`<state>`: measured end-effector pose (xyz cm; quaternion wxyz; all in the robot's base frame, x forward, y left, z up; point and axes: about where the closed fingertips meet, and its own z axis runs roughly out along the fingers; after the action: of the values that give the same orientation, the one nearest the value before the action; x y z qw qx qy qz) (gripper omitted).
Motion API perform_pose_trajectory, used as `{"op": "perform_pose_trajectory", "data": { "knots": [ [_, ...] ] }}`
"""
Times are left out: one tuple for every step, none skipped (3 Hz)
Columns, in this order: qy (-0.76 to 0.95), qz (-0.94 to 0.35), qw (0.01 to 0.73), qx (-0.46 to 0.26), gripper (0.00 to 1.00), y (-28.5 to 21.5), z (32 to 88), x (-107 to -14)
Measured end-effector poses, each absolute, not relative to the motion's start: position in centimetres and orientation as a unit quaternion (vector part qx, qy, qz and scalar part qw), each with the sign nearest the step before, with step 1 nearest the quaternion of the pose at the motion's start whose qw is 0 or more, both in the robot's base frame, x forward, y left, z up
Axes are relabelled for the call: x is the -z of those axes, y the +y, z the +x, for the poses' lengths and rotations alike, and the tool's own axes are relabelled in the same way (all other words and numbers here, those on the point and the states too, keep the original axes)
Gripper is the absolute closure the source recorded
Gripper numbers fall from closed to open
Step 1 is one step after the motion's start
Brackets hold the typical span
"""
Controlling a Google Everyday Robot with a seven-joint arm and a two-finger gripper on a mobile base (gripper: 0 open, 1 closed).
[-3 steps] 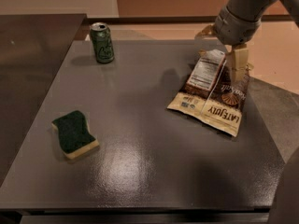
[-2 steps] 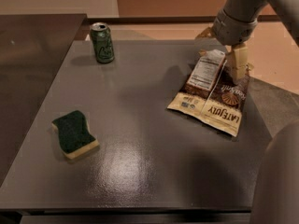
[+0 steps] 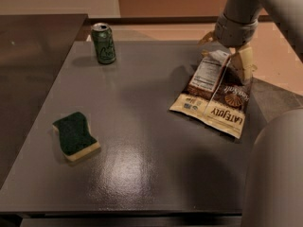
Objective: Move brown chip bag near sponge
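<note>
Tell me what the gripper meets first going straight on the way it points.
Likely the upper end of the large crinkly brown and cream chip bag, right under the gripper at the dark grey table's far right; whether they already touch is unclear.

Item count on the work surface:
- one large, flat, crinkly brown-and-cream chip bag (image 3: 215, 98)
- one small wavy-edged rectangular sponge (image 3: 75, 136), dark green top over pale yellow foam
- one green cylindrical metal drink can (image 3: 103, 43)
- one dark grey glossy tabletop (image 3: 142, 164)

Robot hardware: one grey arm (image 3: 241, 8) with one gripper (image 3: 228, 56), located at the bag's far edge, far right of the tabletop.
</note>
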<state>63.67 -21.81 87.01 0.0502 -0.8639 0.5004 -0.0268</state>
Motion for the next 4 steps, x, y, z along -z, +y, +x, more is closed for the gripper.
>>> {"op": "perform_pose_trajectory", "data": {
  "knots": [
    [0.488, -0.871, 0.042, 0.025, 0.18, -21.9, 63.5, -87.0],
    [0.477, -0.878, 0.037, 0.021, 0.42, -21.6, 63.0, -87.0],
    [0.472, -0.880, 0.038, 0.016, 0.64, -21.3, 62.5, -87.2],
    [0.472, -0.880, 0.047, 0.010, 0.88, -20.6, 62.0, -87.8]
  ]
}}
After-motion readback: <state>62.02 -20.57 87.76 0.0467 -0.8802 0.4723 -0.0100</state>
